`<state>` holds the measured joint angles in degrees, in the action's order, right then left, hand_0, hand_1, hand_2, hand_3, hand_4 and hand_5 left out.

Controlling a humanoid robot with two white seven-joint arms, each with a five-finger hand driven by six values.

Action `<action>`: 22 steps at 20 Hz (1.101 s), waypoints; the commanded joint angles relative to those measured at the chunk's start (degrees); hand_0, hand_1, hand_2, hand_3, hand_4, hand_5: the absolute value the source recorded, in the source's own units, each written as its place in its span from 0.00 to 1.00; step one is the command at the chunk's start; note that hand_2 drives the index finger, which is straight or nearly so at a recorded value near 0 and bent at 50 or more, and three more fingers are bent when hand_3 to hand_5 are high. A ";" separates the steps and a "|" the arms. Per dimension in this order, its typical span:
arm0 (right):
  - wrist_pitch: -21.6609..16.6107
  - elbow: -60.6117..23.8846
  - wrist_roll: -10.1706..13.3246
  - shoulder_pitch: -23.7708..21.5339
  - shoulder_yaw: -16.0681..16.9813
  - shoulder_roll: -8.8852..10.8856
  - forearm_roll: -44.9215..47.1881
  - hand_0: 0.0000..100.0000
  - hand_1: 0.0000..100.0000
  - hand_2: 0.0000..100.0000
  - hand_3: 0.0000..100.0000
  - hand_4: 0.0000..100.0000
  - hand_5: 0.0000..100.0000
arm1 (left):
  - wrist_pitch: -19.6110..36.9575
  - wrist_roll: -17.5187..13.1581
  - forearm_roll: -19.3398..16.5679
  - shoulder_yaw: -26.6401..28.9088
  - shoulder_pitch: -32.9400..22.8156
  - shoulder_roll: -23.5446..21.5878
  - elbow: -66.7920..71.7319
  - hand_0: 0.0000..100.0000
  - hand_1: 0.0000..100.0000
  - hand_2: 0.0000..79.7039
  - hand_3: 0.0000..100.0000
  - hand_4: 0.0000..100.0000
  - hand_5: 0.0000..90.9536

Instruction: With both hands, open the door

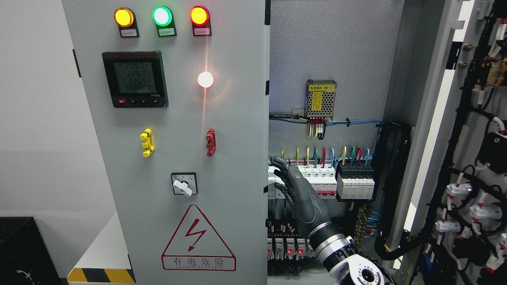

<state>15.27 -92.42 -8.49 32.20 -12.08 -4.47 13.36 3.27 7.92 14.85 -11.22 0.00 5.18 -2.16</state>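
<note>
The cabinet's grey back panel carries the gear. A small perforated power supply with a yellow label is mounted on it. Below the power supply, a row of white breakers sits beside black ones, coloured wires looping into their tops. Lower still below the power supply, relays glow red.

"有电危险" on the door's warning triangle; "2261, 2267, 2265" on the meter.
</note>
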 commanded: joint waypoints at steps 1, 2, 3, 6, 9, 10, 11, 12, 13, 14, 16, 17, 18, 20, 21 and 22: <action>-0.07 1.80 -0.21 1.28 0.13 0.16 3.14 0.19 0.00 0.00 0.00 0.00 0.00 | -0.02 0.25 0.00 0.05 -1.14 0.01 0.05 0.00 0.00 0.00 0.00 0.00 0.00; 0.02 2.15 -0.21 1.28 0.04 0.16 4.46 0.19 0.00 0.00 0.00 0.00 0.00 | -0.02 0.25 0.00 0.05 -1.14 0.01 0.05 0.00 0.00 0.00 0.00 0.00 0.00; 0.02 2.76 -0.21 1.28 -0.05 0.25 5.35 0.19 0.00 0.00 0.00 0.00 0.00 | -0.02 0.25 -0.08 0.05 -1.14 0.01 -0.03 0.00 0.00 0.00 0.00 0.00 0.00; 0.02 3.47 -0.30 1.81 -0.14 1.47 5.62 0.19 0.00 0.00 0.00 0.00 0.00 | -0.02 0.25 -0.08 0.05 -1.14 0.01 0.05 0.00 0.00 0.00 0.00 0.00 0.00; 0.02 3.47 -0.39 2.16 0.04 1.74 5.62 0.19 0.00 0.00 0.00 0.00 0.00 | 0.07 0.25 -0.08 0.05 -1.23 -0.08 -0.03 0.00 0.00 0.00 0.00 0.00 0.00; 0.28 3.73 -0.39 2.34 0.04 1.74 5.71 0.19 0.00 0.00 0.00 0.00 0.00 | 0.07 0.25 -0.08 0.05 -1.14 -0.08 0.05 0.00 0.00 0.00 0.00 0.00 0.00; 0.81 4.17 -0.82 2.51 0.04 1.83 5.79 0.19 0.00 0.00 0.00 0.00 0.00 | 0.07 0.25 -0.08 0.05 -1.23 -0.08 -0.03 0.00 0.00 0.00 0.00 0.00 0.00; 1.25 4.70 -1.96 3.04 0.04 1.83 6.14 0.19 0.00 0.00 0.00 0.00 0.00 | -0.02 0.25 -0.08 0.05 -1.23 -0.08 0.05 0.00 0.00 0.00 0.00 0.00 0.00; 1.25 5.23 -3.36 3.39 0.13 1.83 6.32 0.19 0.00 0.00 0.00 0.00 0.00 | 0.07 0.25 -0.08 -0.03 -1.14 -0.08 0.05 0.00 0.00 0.00 0.00 0.00 0.00; 1.25 5.84 -4.24 3.74 0.13 1.83 6.41 0.19 0.00 0.00 0.00 0.00 0.00 | 0.07 0.25 -0.08 -0.03 -1.14 -0.08 -0.03 0.00 0.00 0.00 0.00 0.00 0.00; 1.25 6.81 -4.34 4.18 0.13 2.96 6.41 0.19 0.00 0.00 0.00 0.00 0.00 | 0.07 0.25 -0.08 -0.03 -1.14 -0.17 0.05 0.00 0.00 0.00 0.00 0.00 0.00; 1.25 6.90 -4.43 4.27 0.21 3.58 6.50 0.19 0.00 0.00 0.00 0.00 0.00 | 0.07 0.25 -0.08 -0.03 -1.23 -0.25 -0.03 0.00 0.00 0.00 0.00 0.00 0.00; 1.25 6.99 -4.52 4.44 0.13 3.85 6.50 0.19 0.00 0.00 0.00 0.00 0.00 | 0.07 0.25 -0.08 -0.03 -1.14 -0.25 0.05 0.00 0.00 0.00 0.00 0.00 0.00; 1.25 7.42 -4.60 5.06 0.13 3.94 6.50 0.19 0.00 0.00 0.00 0.00 0.00 | 0.07 0.25 -0.08 -0.03 -1.14 -0.34 0.05 0.00 0.00 0.00 0.00 0.00 0.00; 1.16 8.21 -4.69 5.50 0.13 4.03 6.85 0.19 0.00 0.00 0.00 0.00 0.00 | 0.07 0.25 -0.08 -0.03 -1.14 -0.34 0.05 0.00 0.00 0.00 0.00 0.00 0.00; 1.16 8.74 -4.78 5.85 0.21 4.03 7.72 0.19 0.00 0.00 0.00 0.00 0.00 | 0.07 0.25 -0.08 -0.03 -1.14 -0.34 0.05 0.00 0.00 0.00 0.00 0.00 0.00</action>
<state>16.51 -87.28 -12.97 36.47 -12.00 -1.82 19.77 3.24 8.20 14.77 -11.22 0.00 5.03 -2.14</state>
